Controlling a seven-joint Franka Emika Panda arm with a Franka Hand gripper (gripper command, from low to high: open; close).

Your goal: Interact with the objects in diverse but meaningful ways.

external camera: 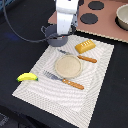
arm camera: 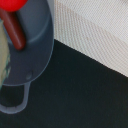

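Note:
A round grey pot point(external camera: 51, 34) stands at the far edge of the striped placemat point(external camera: 90, 85). My gripper point(external camera: 58, 37) hangs right over the pot; its jaws are too dark and small to read. In the wrist view the pot point(arm camera: 35, 50) holds a red tomato point(arm camera: 12, 4) and a brown sausage stick point(arm camera: 13, 31), and its loop handle point(arm camera: 15, 102) sticks out. The golden-yellow bread loaf point(external camera: 84, 46) lies on the mat to the exterior view's right of the pot. The yellow banana point(external camera: 27, 77) lies at the mat's left corner.
A tan round plate point(external camera: 68, 66) sits mid-mat, with a knife point(external camera: 82, 58) behind it and a fork point(external camera: 64, 80) in front, both orange-handled. A toy stove point(external camera: 102, 22) with black burners and a second pot point(external camera: 122, 16) stand at the back right. The black table point(arm camera: 75, 95) surrounds the mat.

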